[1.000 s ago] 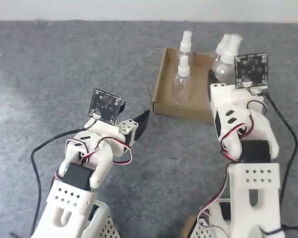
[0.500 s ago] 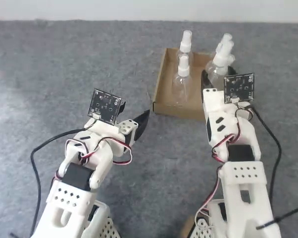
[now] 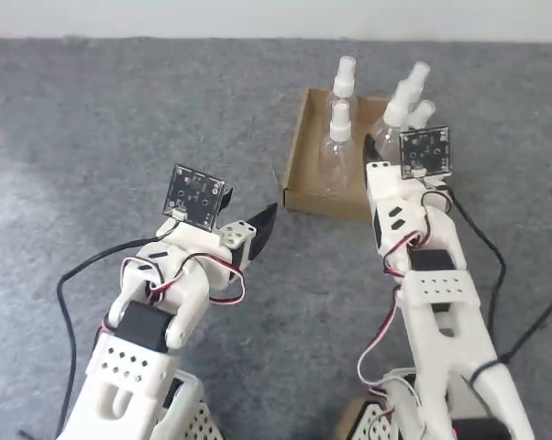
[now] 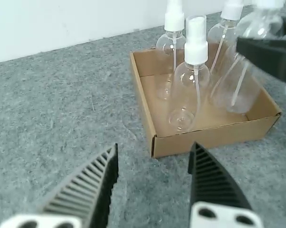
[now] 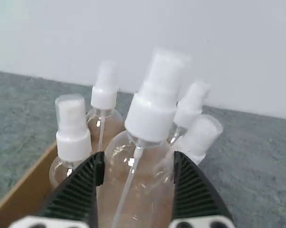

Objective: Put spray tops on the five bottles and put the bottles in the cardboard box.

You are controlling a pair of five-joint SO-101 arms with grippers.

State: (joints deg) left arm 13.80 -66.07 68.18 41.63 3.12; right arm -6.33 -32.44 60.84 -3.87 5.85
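Clamped on a tilted, capped bottle (image 5: pixel 133 190) at the right gripper (image 5: pixel 136 161), its base low inside the box (image 4: pixel 209 135) among four other capped bottles (image 5: pixel 71 137). Spread wide and holding nothing at the left gripper (image 4: pixel 153 152), hovering above grey carpet (image 4: pixel 62 109) near the box's front wall, not touching it.

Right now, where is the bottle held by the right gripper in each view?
High view: gripped bottle tilts at the cardboard box's right side.
Left wrist view: gripped bottle leans within the cardboard box's walls, a black finger against it.
Right wrist view: gripped bottle between the right gripper's fingers.
Shared landmark: the cardboard box.
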